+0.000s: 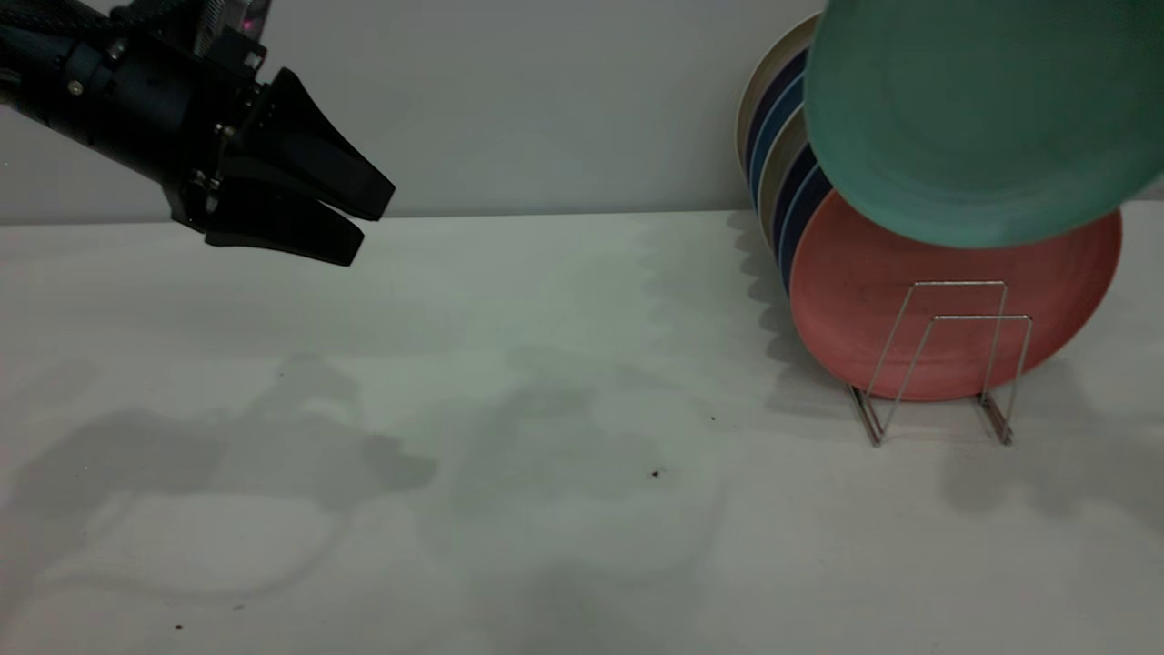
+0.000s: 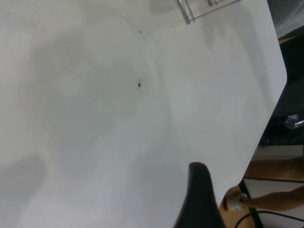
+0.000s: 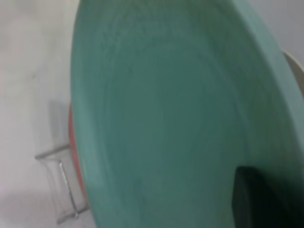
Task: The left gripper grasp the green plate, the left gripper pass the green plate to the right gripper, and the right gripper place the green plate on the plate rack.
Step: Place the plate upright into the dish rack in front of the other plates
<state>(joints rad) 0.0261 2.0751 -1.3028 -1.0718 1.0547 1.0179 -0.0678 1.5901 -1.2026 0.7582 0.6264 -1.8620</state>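
Observation:
The green plate (image 1: 982, 118) hangs tilted in the air at the upper right, just above the plate rack (image 1: 982, 317). It fills the right wrist view (image 3: 161, 118). My right gripper (image 3: 247, 183) is shut on its rim; one black finger (image 3: 254, 202) lies on the plate's face and the other is hidden behind it. The gripper is out of the exterior view. My left gripper (image 1: 375, 218) is at the upper left, far from the plate, open and empty. One of its fingers (image 2: 199, 199) shows in the left wrist view.
A salmon-pink plate (image 1: 864, 291) stands in the rack, directly under the green plate. Several cream and dark blue plates (image 1: 782, 136) stand behind it. The rack's front loops (image 3: 61, 166) hold nothing. The white table's edge (image 2: 266, 118) lies near the left gripper.

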